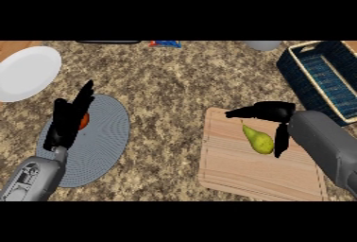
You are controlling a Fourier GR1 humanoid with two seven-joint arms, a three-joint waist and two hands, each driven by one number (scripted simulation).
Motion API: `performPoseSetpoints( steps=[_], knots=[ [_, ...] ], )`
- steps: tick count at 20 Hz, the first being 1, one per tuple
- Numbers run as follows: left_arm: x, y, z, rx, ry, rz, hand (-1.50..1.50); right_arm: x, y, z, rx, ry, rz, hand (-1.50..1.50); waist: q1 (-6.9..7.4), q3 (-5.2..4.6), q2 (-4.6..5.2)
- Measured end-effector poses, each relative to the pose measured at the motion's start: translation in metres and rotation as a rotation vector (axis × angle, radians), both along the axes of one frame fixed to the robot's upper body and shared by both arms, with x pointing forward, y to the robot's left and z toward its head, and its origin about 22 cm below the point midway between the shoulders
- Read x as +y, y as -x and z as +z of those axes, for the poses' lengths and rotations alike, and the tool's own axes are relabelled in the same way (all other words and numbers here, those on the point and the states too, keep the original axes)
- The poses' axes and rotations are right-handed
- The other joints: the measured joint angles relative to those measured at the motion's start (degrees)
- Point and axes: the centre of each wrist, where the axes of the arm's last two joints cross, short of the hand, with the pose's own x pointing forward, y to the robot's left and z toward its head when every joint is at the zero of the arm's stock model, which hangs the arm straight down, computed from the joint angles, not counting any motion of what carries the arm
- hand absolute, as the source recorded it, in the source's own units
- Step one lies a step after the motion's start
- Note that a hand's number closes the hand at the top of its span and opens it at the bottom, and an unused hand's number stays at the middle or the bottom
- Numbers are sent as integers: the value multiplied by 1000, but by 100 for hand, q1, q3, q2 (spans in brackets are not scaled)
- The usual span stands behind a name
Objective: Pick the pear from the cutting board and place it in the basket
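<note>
Clearly, from the head view, we find the pear point(259, 140) lying on the cutting board point(237, 172), stem toward the far left, between our right hand's point(273, 111) spread fingers and thumb, not yet clasped. The basket point(300, 71) waits far right. Our left hand point(68, 120) rests open over the mat point(105, 142).

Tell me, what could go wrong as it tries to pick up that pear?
1. The right robot hand is open around the pear, which lies on its side on the cutting board; its rounded body might roll away as the fingers close.
2. The basket sits beyond the board near the counter's corner, so the carried pear might clip the near rim.
</note>
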Motion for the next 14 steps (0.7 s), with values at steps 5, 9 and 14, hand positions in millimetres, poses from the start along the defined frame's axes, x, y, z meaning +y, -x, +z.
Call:
performPoseSetpoints(
  steps=[5,9,14],
  knots=[
    [3,-3,3,3,-2,7,0,1,4,-10,11,7,9,-150,-26,-1,-8],
    [4,1,3,6,-2,6,0,7,4,-16,16,8,9,150,-1,-9,-10],
    [-2,1,1,2,1,7,0,10,3,-17,-34,7,61,150,-11,-21,-25]
  ],
)
